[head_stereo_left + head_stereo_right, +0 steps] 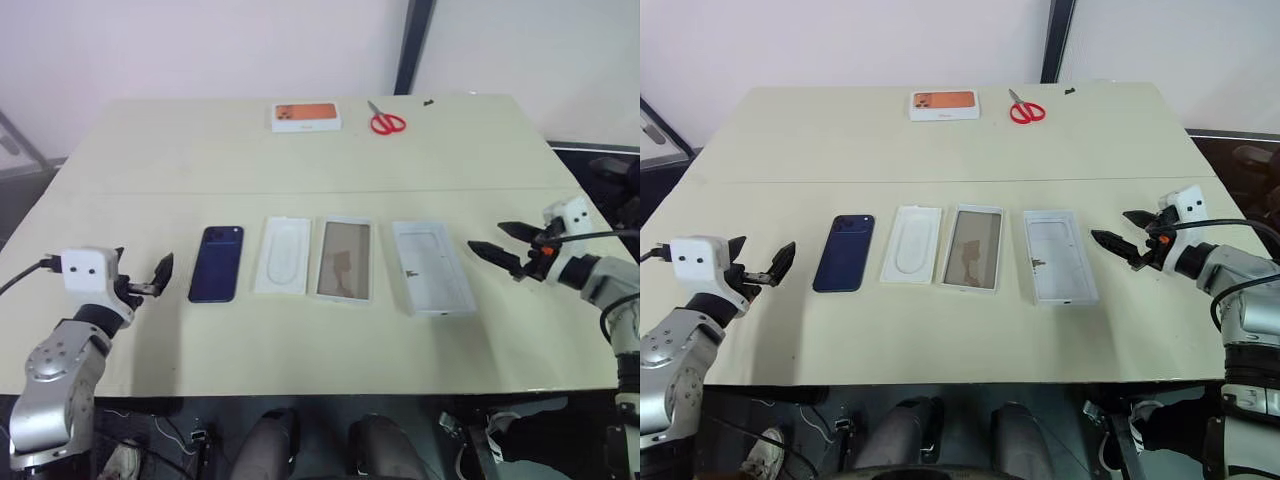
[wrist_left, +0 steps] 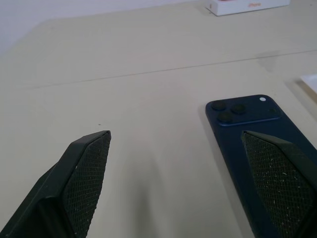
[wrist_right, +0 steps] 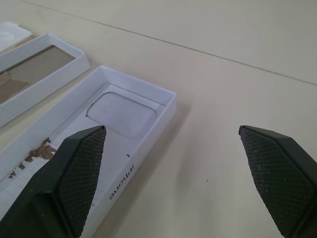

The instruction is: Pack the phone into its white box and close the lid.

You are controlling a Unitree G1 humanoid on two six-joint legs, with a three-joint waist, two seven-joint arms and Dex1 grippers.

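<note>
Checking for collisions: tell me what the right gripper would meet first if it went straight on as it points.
Probably the shallow white rectangular lid, lying open-side up just ahead of the open right gripper; depth is hard to judge, so it might pass over its rim.

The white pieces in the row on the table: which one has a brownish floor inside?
The white box, third in the row from the robot's left. The flat insert beside the phone and the lid are white all over.

"iPhone" printed inside lid [image 3: 94,163], seen upside down in right wrist view. Small red print on orange-topped box [image 2: 246,5], too blurred to read.
</note>
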